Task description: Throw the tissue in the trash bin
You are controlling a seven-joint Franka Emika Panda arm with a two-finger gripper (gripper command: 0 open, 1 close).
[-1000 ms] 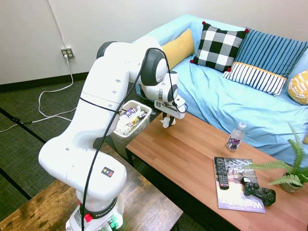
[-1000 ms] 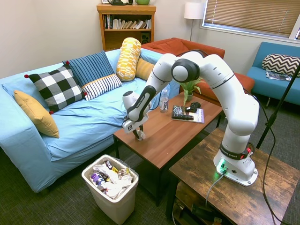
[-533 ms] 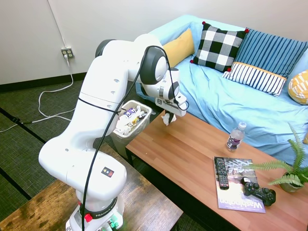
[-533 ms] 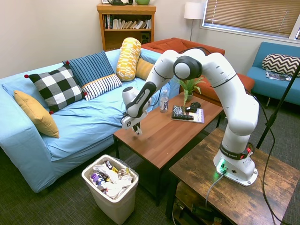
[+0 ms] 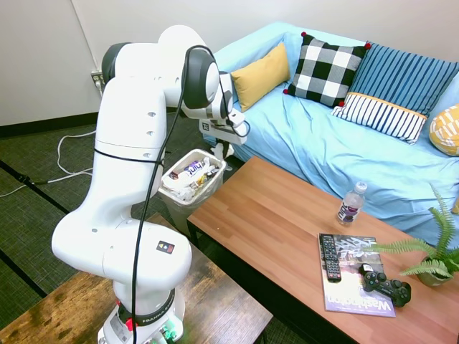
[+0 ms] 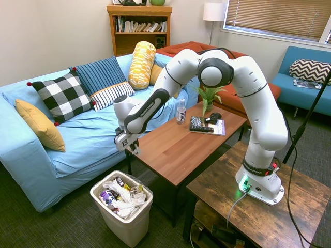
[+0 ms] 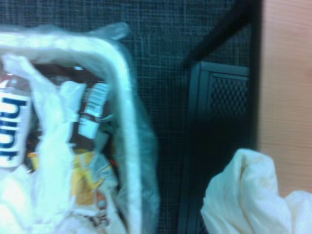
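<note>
Now, from the left of the second exterior view: trash bin (image 6: 124,214) at lower left, stuffed with wrappers and paper. Above its right rim hangs the pincer (image 6: 135,150), clamped on the tissue (image 7: 248,195) (white wad, clearest in wrist view). Desk (image 6: 181,142) edge just right.

White tissue (image 7: 248,195); white-lined trash bin (image 6: 124,223); blue sofa (image 5: 344,143); black-white checked pillow (image 5: 327,69); mustard cushion (image 5: 264,74).
</note>
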